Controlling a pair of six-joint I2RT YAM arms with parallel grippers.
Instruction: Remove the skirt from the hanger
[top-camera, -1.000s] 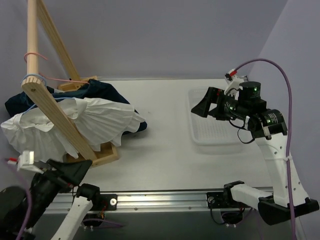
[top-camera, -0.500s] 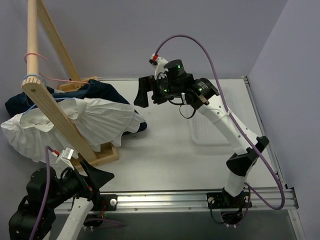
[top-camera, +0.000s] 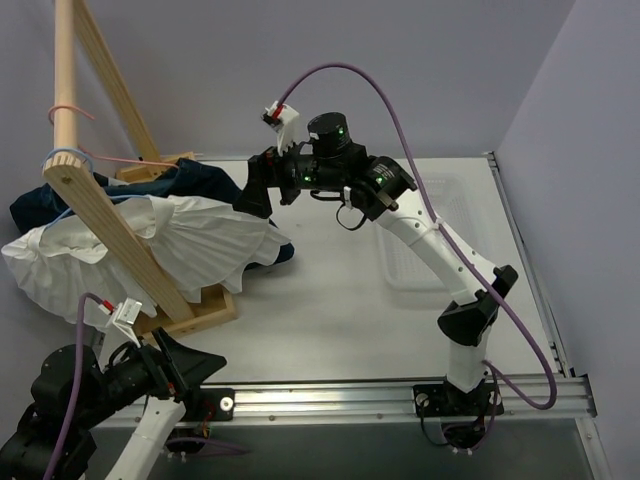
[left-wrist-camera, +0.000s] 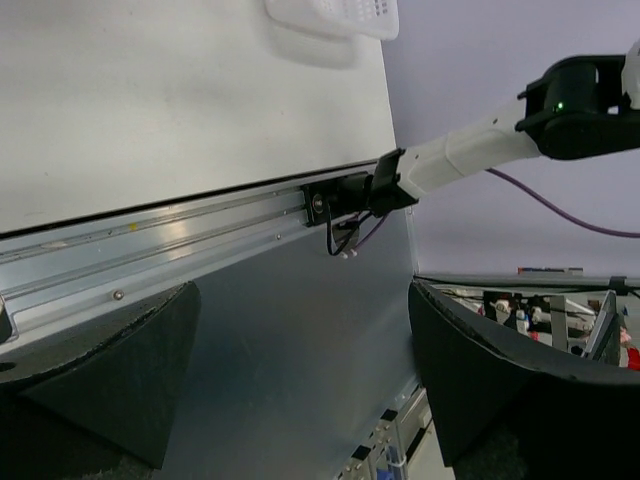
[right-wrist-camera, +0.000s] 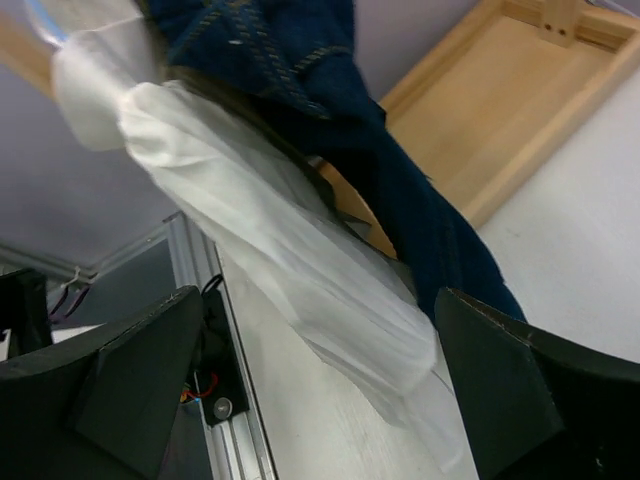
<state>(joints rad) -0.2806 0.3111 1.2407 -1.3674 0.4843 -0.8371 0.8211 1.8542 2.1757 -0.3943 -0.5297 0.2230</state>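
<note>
**Top view:** the skirt is seen hung from the hanger on a wooden rack at the bench's left, with the right gripper held beside its hem.
**Left wrist view:** the left gripper is shown with jaws wide and empty.
**Right wrist view:** the jaws are spread wide, unclosed, before the skirt and a denim garment.

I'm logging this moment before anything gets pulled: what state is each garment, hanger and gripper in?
Skirt: hung on its hanger, spread out.
Hanger: hooked over the rod.
Denim: hung behind the skirt.
Pink hanger: hooked over the rod.
Right gripper: open, close to skirt and denim, gripping nothing.
Left gripper: open, empty.
</note>
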